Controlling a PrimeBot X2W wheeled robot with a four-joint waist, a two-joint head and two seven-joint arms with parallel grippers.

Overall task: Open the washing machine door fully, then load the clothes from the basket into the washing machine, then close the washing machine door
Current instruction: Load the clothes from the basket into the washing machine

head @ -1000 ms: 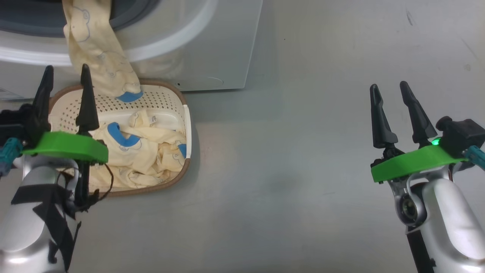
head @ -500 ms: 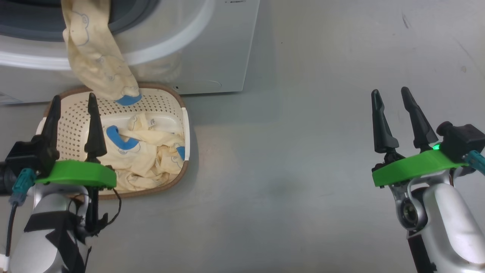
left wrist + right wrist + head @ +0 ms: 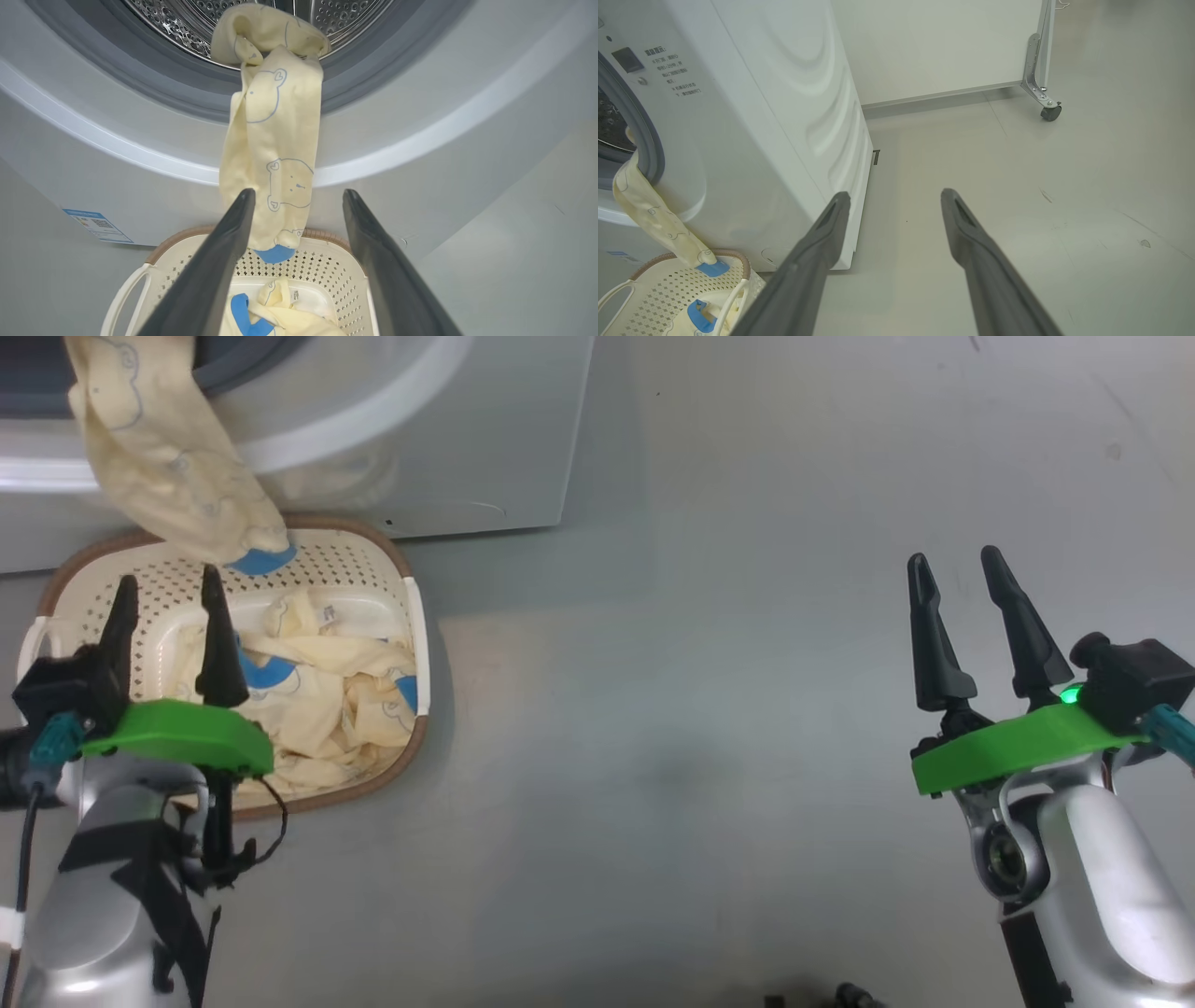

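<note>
Beside the washing machine (image 3: 485, 448), left gripper (image 3: 168, 575) and right gripper (image 3: 954, 556) gape empty; clothes (image 3: 159, 476) dangling over its rim could slide back out.

Silver forearms (image 3: 1111, 896), green plates (image 3: 1018, 747), black two-fingered hands (image 3: 168, 575) (image 3: 954, 555)

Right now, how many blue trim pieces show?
3: one tipping the garment hanging from the drum; two on the clothes in the basket, mid-left and by its right wall. Folds may hide more.
</note>
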